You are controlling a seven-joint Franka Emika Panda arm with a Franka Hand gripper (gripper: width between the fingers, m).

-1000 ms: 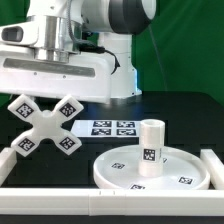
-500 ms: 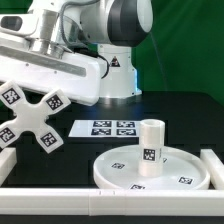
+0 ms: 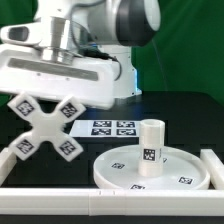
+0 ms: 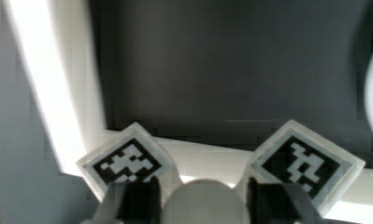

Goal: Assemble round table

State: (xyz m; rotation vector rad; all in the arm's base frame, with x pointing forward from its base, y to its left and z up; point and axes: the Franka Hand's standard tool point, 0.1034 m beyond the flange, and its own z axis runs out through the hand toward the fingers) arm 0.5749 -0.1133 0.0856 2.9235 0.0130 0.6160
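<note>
My gripper (image 3: 47, 112) is shut on the white cross-shaped base (image 3: 46, 130) and holds it in the air at the exterior view's left, its tagged arms spread like an X. In the wrist view two tagged arms (image 4: 130, 160) of the base stick out beyond my gripper (image 4: 204, 206), and dark fingers (image 4: 140, 205) clamp its hub. The large round disc (image 3: 115, 170) lies flat at the exterior view's lower right. The short cylindrical leg (image 3: 150, 148) stands upright at its middle. The gripper is left of the disc and above it.
The marker board (image 3: 112, 127) lies on the black table behind the disc. White border rails run along the front (image 3: 90, 200), the left (image 3: 8, 160) and the right (image 3: 213, 165). The arm's white base (image 3: 122, 75) stands at the back.
The base tilted and swung toward the exterior view's left half a second ago. It has since turned back to an upright X, about where it was one second ago. Disc and leg have not moved.
</note>
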